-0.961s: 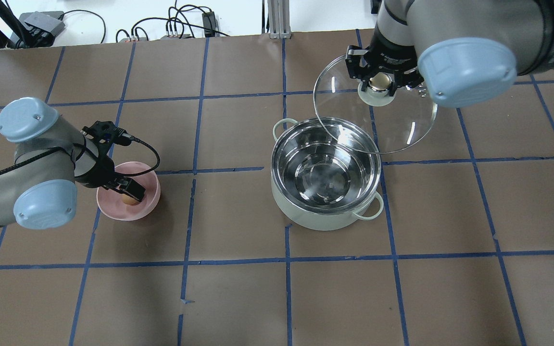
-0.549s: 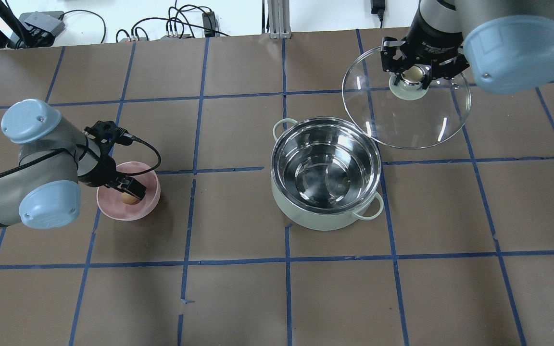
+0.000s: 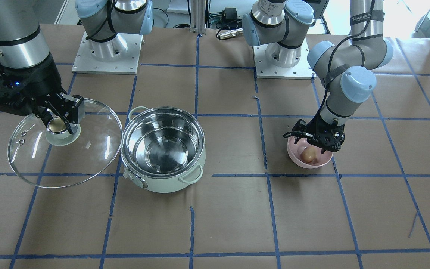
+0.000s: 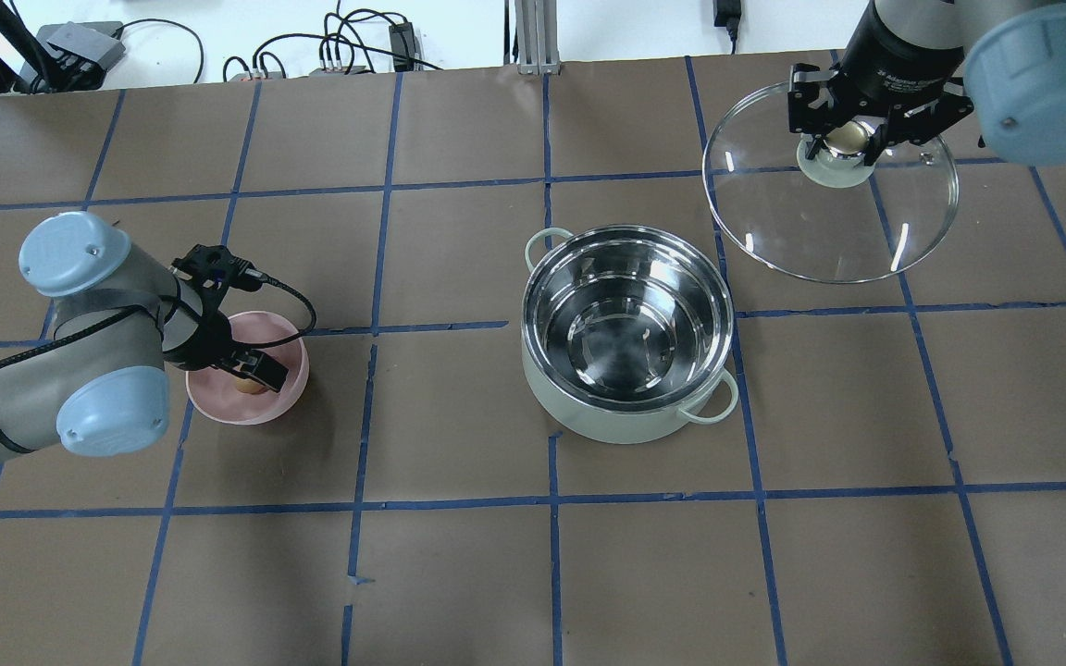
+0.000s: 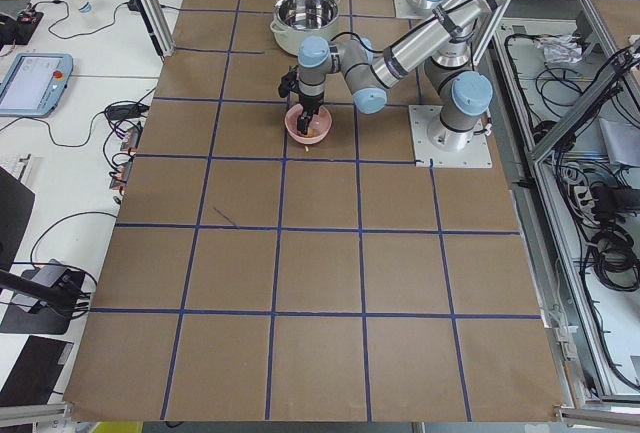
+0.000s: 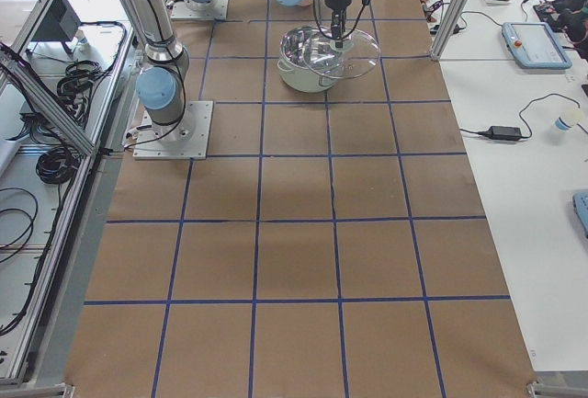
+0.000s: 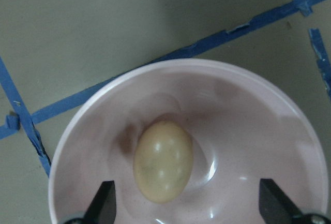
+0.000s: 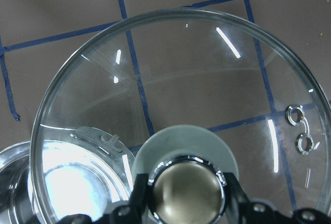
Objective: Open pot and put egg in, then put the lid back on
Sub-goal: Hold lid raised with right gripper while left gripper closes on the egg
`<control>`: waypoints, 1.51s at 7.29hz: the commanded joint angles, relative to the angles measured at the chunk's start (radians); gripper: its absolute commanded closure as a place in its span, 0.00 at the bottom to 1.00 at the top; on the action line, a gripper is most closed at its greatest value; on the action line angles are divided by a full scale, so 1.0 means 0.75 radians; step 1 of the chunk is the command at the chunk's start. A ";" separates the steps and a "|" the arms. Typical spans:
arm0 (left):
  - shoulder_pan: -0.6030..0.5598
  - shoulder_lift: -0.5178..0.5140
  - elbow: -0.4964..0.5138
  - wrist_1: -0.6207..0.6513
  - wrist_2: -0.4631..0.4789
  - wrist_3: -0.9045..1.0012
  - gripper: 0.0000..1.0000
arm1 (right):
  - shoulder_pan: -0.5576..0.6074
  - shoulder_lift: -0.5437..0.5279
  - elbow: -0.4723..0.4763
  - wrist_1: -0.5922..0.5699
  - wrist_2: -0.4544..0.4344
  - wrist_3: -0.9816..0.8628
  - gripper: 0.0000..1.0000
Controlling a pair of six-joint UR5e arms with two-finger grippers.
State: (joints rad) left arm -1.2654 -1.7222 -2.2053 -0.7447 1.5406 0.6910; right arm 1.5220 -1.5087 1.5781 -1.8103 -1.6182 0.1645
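Observation:
The mint-green pot (image 4: 627, 338) (image 3: 162, 149) stands open mid-table, its steel inside bare. My right gripper (image 4: 849, 139) (image 3: 59, 125) is shut on the gold-topped knob of the glass lid (image 4: 829, 227) (image 3: 65, 149) (image 8: 196, 110) and holds it in the air, right of the pot and beyond it. The brown egg (image 7: 163, 161) (image 3: 309, 154) (image 4: 245, 386) lies in a pink bowl (image 4: 255, 407) (image 3: 310, 162) (image 7: 248, 110) at the left. My left gripper (image 4: 251, 370) (image 7: 189, 208) is open, its fingertips (image 7: 103, 206) still above the bowl, over the egg.
Blue tape lines grid the brown table. Cables and power boxes (image 4: 80, 46) lie beyond the far edge. The two arm bases (image 3: 106, 52) stand on plates on the robot's side.
My right arm has carried the lid further right and away from the pot, which now stands fully uncovered. My left gripper has sunk a little lower toward the bowl, over the egg.

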 commanded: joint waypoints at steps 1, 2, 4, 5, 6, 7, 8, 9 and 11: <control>0.000 -0.003 -0.013 0.034 -0.003 -0.013 0.03 | -0.017 -0.001 0.000 0.000 0.004 -0.015 0.72; 0.000 -0.003 -0.015 0.036 -0.003 -0.013 0.03 | -0.035 -0.001 0.000 0.000 0.014 -0.049 0.72; 0.000 -0.005 -0.013 0.036 -0.007 -0.021 0.04 | -0.047 -0.005 0.003 0.004 0.024 -0.062 0.72; 0.000 -0.007 -0.013 0.042 -0.007 -0.030 0.04 | -0.045 -0.005 0.005 0.006 0.036 -0.062 0.72; 0.000 -0.011 -0.013 0.044 -0.009 -0.050 0.04 | -0.045 -0.007 0.005 0.008 0.037 -0.060 0.72; 0.000 -0.019 -0.011 0.101 -0.007 -0.074 0.04 | -0.041 -0.011 0.007 0.006 0.039 -0.060 0.72; -0.002 -0.037 -0.013 0.111 -0.033 -0.131 0.04 | -0.039 -0.011 0.009 0.008 0.039 -0.060 0.72; -0.002 -0.043 -0.015 0.111 -0.056 -0.150 0.04 | -0.041 -0.011 0.011 0.008 0.039 -0.060 0.72; -0.002 -0.048 -0.013 0.109 -0.036 -0.156 0.04 | -0.041 -0.013 0.013 0.013 0.039 -0.060 0.72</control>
State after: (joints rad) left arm -1.2670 -1.7558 -2.2160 -0.6624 1.5078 0.5793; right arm 1.4912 -1.5175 1.5868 -1.8020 -1.5892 0.1197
